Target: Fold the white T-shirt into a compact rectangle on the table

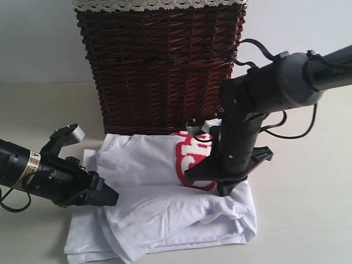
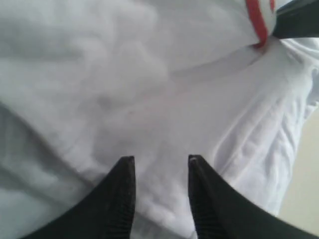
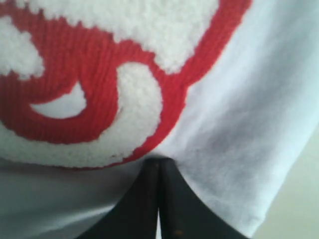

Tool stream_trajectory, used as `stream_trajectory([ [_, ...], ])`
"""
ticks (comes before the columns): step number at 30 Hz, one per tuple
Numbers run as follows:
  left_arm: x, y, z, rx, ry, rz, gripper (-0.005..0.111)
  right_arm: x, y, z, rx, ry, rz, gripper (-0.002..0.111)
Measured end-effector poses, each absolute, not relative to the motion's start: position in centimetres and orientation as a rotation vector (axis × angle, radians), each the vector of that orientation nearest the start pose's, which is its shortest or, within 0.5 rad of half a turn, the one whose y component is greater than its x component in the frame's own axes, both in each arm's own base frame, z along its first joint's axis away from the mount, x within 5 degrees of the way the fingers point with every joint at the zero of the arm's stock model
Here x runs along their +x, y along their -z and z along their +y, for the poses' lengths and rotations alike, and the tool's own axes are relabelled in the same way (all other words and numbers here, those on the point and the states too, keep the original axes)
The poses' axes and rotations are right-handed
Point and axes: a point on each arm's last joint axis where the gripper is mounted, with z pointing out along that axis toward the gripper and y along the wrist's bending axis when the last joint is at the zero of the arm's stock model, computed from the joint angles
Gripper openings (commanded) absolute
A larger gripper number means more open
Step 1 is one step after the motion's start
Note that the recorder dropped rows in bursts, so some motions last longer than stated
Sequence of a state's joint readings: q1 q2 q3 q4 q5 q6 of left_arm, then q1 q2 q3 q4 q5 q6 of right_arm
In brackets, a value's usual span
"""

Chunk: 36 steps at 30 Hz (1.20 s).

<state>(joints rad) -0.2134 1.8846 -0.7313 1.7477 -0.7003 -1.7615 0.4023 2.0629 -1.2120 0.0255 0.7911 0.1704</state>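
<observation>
The white T-shirt (image 1: 159, 217) lies partly folded and rumpled on the table (image 1: 308, 220) in front of the basket. Its fuzzy red-and-white lettering (image 1: 190, 157) faces up near the middle. My right gripper (image 1: 220, 187) points down at the lettering's lower edge. In the right wrist view this gripper (image 3: 159, 162) is shut, its tips pinched into the white T-shirt (image 3: 239, 124) just below the lettering (image 3: 99, 99). My left gripper (image 1: 109, 195) is low at the shirt's left side. The left gripper (image 2: 160, 159) is open over the white T-shirt (image 2: 149, 74), with nothing held.
A tall dark wicker basket (image 1: 159, 66) with a lace-trimmed liner (image 1: 159, 4) stands right behind the shirt against the pale wall. Bare table shows to the right of the shirt (image 2: 306, 169) and to its left (image 1: 49, 110).
</observation>
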Motion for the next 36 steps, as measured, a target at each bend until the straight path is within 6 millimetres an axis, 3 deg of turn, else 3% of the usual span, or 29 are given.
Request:
stream_trajectory([
  [5, 27.1, -10.4, -11.7, 0.506, 0.964, 2.642, 0.036, 31.8, -10.6, 12.7, -0.317, -0.008, 3.094, 0.000],
  [9, 27.0, -11.4, -12.0, 0.532, 1.001, 2.604, 0.036, 30.7, -12.2, 12.1, -0.352, -0.008, 3.028, 0.000],
  [12, 26.7, -14.0, -12.2, 0.573, 1.024, 2.512, 0.035, 30.5, -15.7, 11.9, -0.379, -0.036, 2.914, 0.000],
  [15, 26.2, -17.7, -12.1, 0.610, 0.999, 2.386, 0.000, 30.1, -19.7, 11.7, -0.381, -0.067, 2.771, 0.000],
  [18, 25.3, -20.9, -11.9, 0.639, 0.968, 2.272, 0.000, 28.8, -22.4, 10.8, -0.415, -0.044, 2.652, 0.000],
  [21, 23.2, -23.5, -11.1, 0.625, 0.891, 2.184, 0.000, 25.7, -24.4, 9.6, -0.408, -0.076, 2.519, 0.000],
  [26, 20.2, -25.9, -9.2, 0.499, 0.717, 2.081, 0.000, 20.7, -25.6, 7.6, -0.409, -0.097, 2.379, 0.000],
  [36, 13.4, -26.6, -6.4, 0.365, 0.581, 1.902, 0.000, 14.5, -28.0, 5.0, -0.376, -0.128, 2.154, 0.000],
])
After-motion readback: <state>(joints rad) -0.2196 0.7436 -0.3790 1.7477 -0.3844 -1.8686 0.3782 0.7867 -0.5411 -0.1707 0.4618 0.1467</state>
